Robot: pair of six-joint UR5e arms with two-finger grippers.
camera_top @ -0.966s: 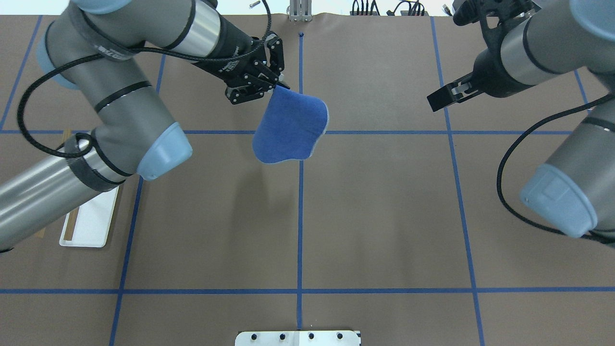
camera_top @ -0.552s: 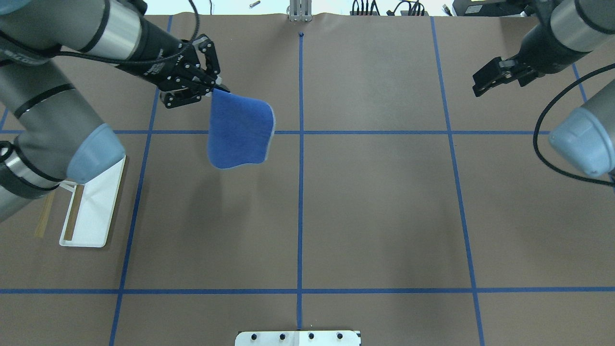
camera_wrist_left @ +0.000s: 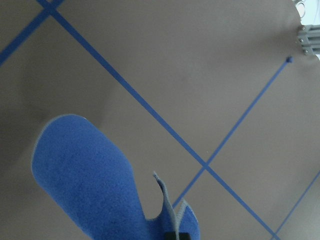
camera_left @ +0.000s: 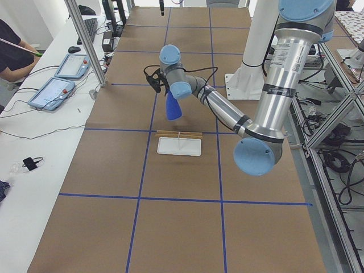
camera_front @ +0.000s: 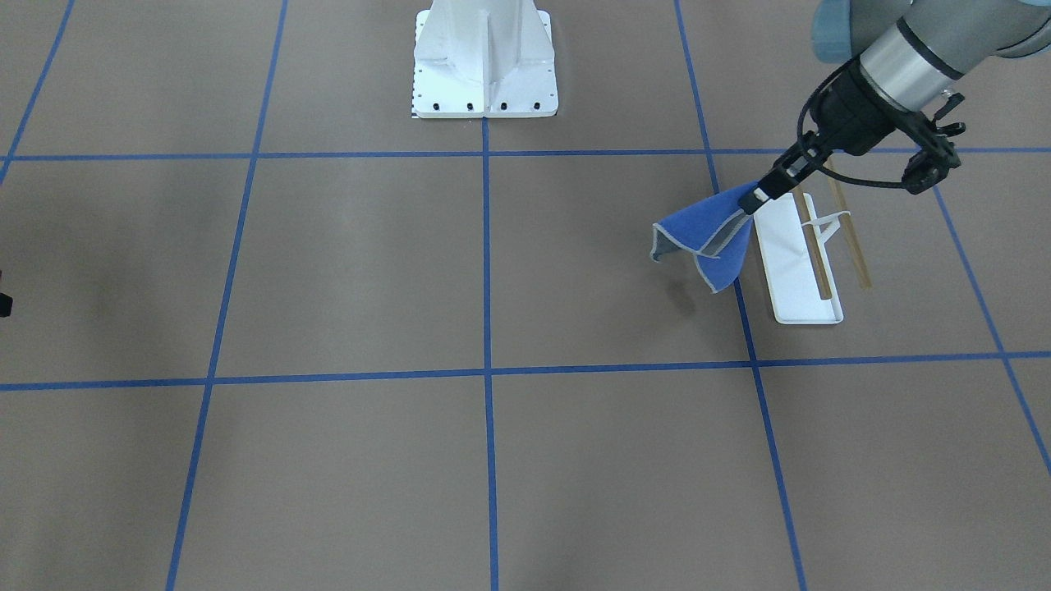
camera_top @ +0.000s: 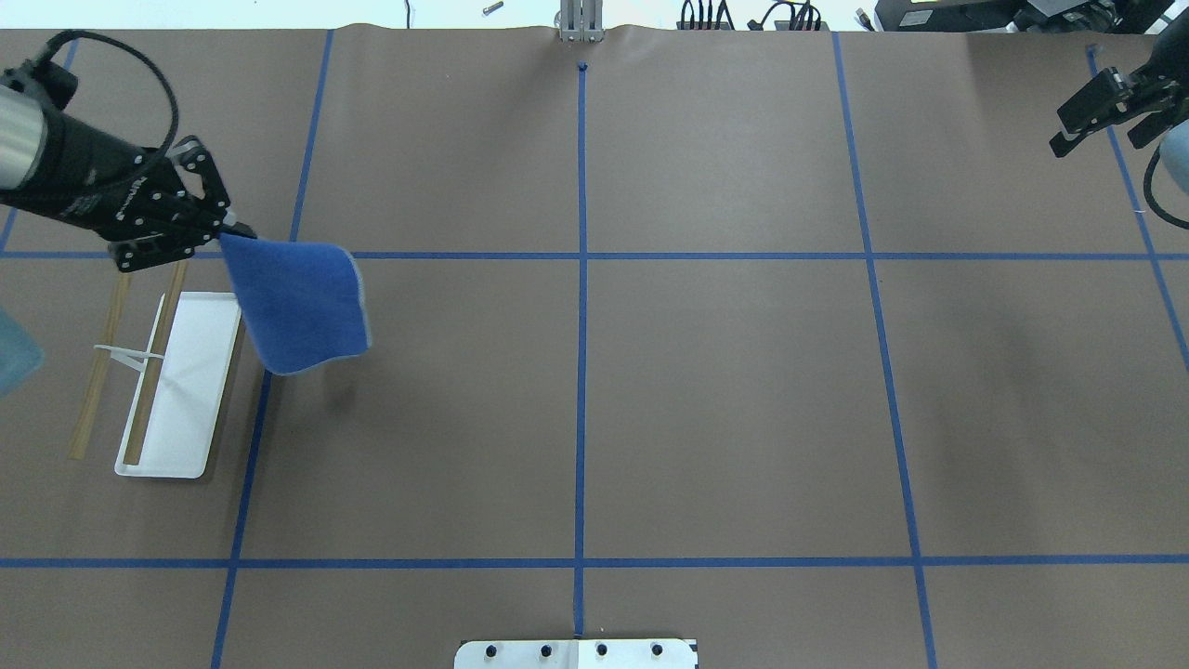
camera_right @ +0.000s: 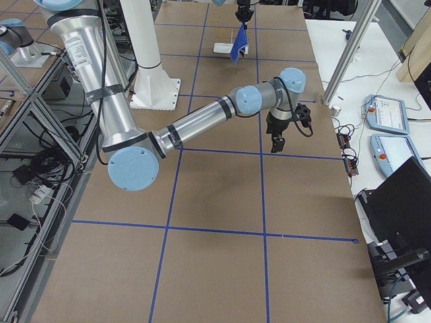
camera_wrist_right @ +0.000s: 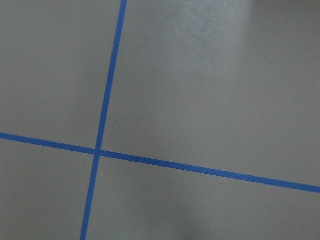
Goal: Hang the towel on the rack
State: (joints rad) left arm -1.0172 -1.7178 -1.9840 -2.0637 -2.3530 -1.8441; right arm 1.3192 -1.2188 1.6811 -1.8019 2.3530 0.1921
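The royal-blue towel [camera_top: 297, 302] hangs by one corner from my left gripper [camera_top: 228, 230], which is shut on it; its grey edging shows in the front-facing view [camera_front: 706, 238]. It hangs clear of the table, just beside the rack on the side toward the table's middle, over the tray's edge. The rack [camera_top: 176, 386] has a white tray base and two tan rods [camera_top: 93, 372]; it also shows in the front-facing view [camera_front: 792, 271]. The left wrist view shows the towel [camera_wrist_left: 95, 190] below the camera. My right gripper [camera_top: 1082, 116] is open and empty at the far right edge.
The white bolted pedestal [camera_front: 484, 57] stands at the robot's side of the table, also in the overhead view [camera_top: 576, 653]. Blue tape lines [camera_top: 581, 372] grid the brown surface. An operators' bench with tablets [camera_left: 57, 85] lies beyond the far edge.
My left arm has swung left with the towel, from the table's middle to beside the rack. My right arm has drawn back to the far right corner.
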